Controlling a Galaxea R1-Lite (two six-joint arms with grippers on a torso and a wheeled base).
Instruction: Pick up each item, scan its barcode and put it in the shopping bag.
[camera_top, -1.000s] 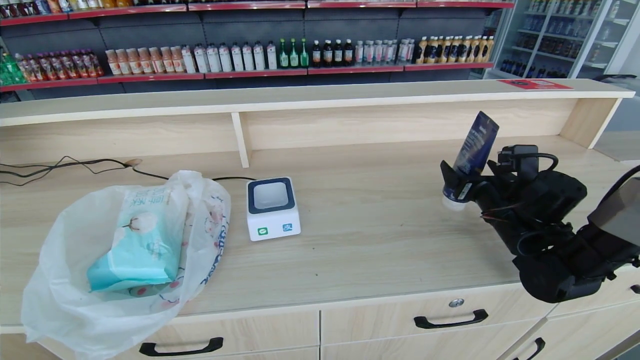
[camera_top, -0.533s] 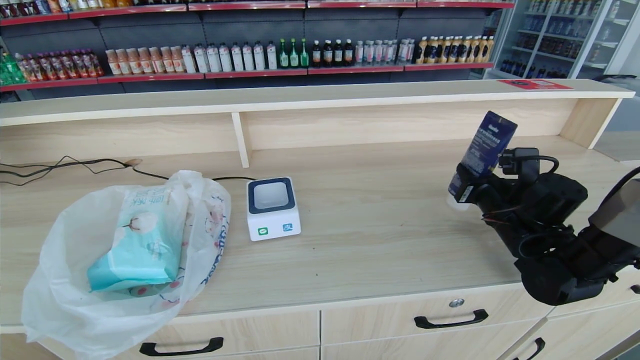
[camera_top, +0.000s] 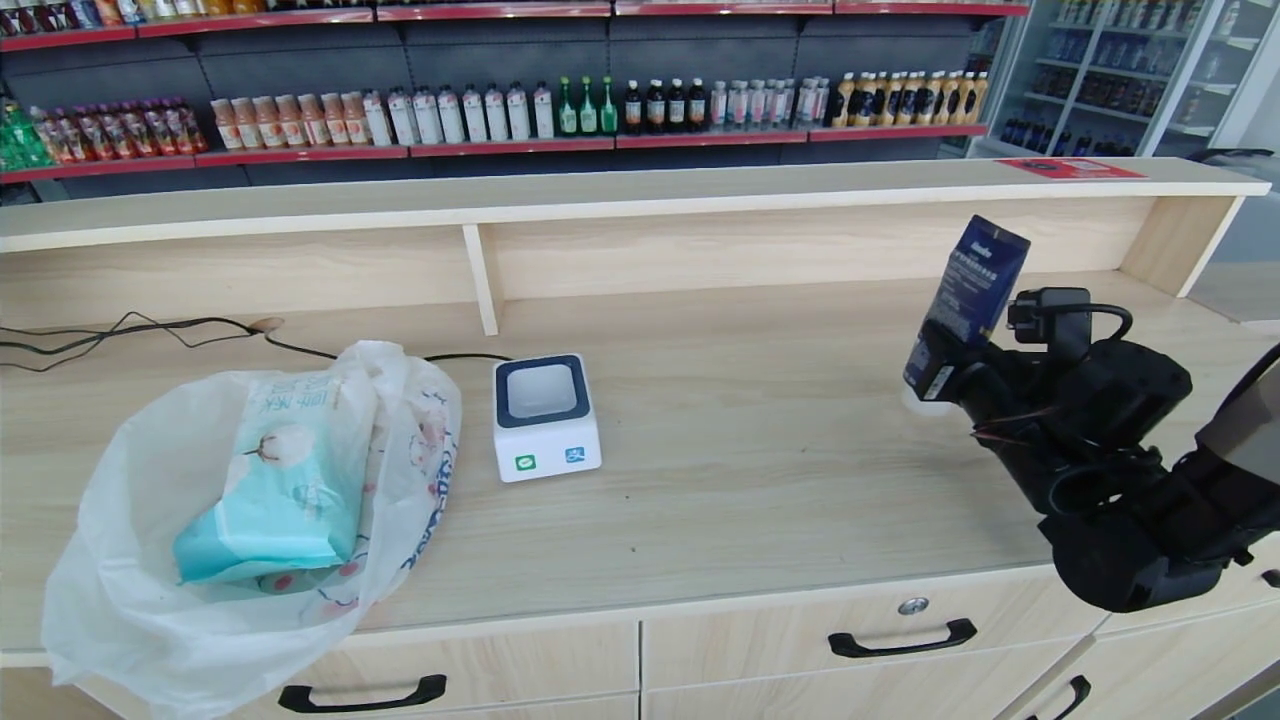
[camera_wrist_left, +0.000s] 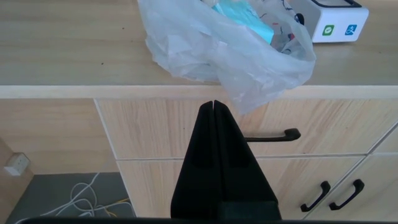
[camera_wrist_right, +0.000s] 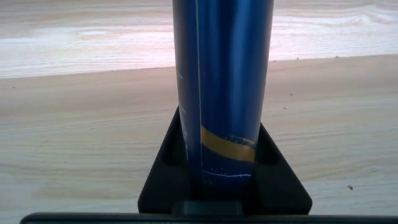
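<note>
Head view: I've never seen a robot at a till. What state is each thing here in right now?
Blue tube: clamped, roughly upright, cap end down.
Right fingers: shut on the blue tube.
Left fingers: shut, holding nothing.
Shopping bag: open, lying on the counter.
Tissue pack: inside the shopping bag.
Scanner: on the counter, window up, nothing over it.
Drawers: closed.

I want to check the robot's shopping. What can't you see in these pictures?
- The blue tube: head view, barcode too small to find; right wrist view, cut off by the top edge.
- Its cap end: head view, mostly behind the right gripper.
- The shopping bag: head view, the tissue pack covers anything beneath.
- The scanner: left wrist view, cut by the top edge.
</note>
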